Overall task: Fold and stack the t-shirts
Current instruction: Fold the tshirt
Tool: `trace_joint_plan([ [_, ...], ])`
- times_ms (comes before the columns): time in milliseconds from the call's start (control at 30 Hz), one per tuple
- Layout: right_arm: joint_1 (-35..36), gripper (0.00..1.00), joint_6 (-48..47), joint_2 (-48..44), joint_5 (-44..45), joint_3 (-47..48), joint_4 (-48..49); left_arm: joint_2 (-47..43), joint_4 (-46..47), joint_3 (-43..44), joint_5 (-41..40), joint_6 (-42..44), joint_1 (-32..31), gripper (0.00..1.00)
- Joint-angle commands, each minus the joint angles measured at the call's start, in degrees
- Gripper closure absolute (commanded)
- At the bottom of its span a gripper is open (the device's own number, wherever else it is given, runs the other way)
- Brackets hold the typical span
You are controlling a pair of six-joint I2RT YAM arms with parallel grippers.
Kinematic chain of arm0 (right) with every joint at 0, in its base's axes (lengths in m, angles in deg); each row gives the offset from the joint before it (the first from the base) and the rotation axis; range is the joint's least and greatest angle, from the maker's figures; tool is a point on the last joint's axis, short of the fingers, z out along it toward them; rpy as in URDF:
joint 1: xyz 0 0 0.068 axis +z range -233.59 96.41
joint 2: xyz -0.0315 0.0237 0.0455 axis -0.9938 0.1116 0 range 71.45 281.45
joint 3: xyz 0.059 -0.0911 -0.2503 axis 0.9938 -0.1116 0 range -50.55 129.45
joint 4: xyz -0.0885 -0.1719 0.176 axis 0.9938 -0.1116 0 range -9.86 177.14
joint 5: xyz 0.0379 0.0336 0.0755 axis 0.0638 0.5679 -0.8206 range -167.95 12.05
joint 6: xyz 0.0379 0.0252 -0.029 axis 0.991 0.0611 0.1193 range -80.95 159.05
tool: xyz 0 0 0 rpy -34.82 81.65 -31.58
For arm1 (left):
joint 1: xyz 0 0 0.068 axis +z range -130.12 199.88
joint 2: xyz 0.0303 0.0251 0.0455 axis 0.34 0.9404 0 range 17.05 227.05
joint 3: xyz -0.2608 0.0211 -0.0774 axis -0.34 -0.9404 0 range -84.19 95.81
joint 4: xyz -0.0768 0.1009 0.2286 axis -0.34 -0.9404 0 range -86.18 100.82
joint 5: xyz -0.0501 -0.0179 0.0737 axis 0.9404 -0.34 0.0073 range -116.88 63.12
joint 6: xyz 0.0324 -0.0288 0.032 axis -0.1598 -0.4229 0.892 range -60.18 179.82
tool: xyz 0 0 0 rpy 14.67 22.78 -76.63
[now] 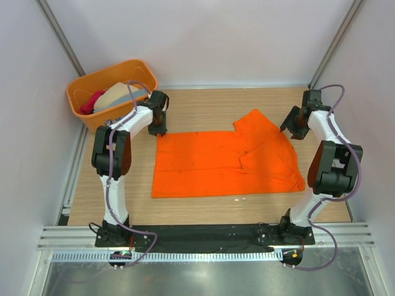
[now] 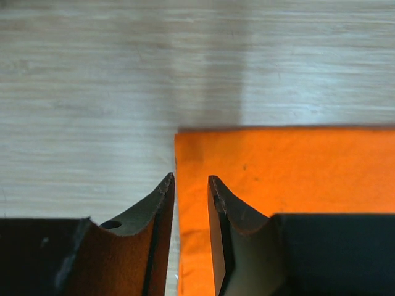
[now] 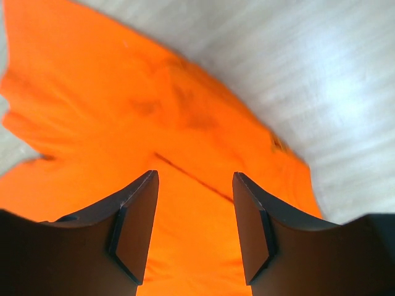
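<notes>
A bright orange t-shirt lies spread flat on the wooden table, one sleeve pointing to the back right. My left gripper is open over the shirt's back left corner, its jaws straddling the left edge, nothing held. My right gripper is open just above the cloth near the sleeve seam, empty. More t-shirts, beige, grey-blue and crimson-pink, lie piled in the orange tub.
The rigid orange plastic tub stands at the back left corner. White walls with metal posts enclose the table on three sides. A black rail and cable tray run along the near edge.
</notes>
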Motion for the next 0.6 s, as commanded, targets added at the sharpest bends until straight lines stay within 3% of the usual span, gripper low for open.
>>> trace_joint_plan([
  [0,0.04,0.43,-2.34,3.74,-0.66,5.44,3.09,1.62,0.15,4.12,-1.18,4.46,0.87,0.71],
  [233,0.04,0.40,-7.26,6.90,-1.62,7.64,5.56,4.70,0.24,5.88,-1.01,5.69,1.48,0.67],
  [567,-0.40,0.34,-9.73,9.02,-3.20,8.00,6.17,6.90,1.21,6.23,6.90,5.43,2.27,0.65],
])
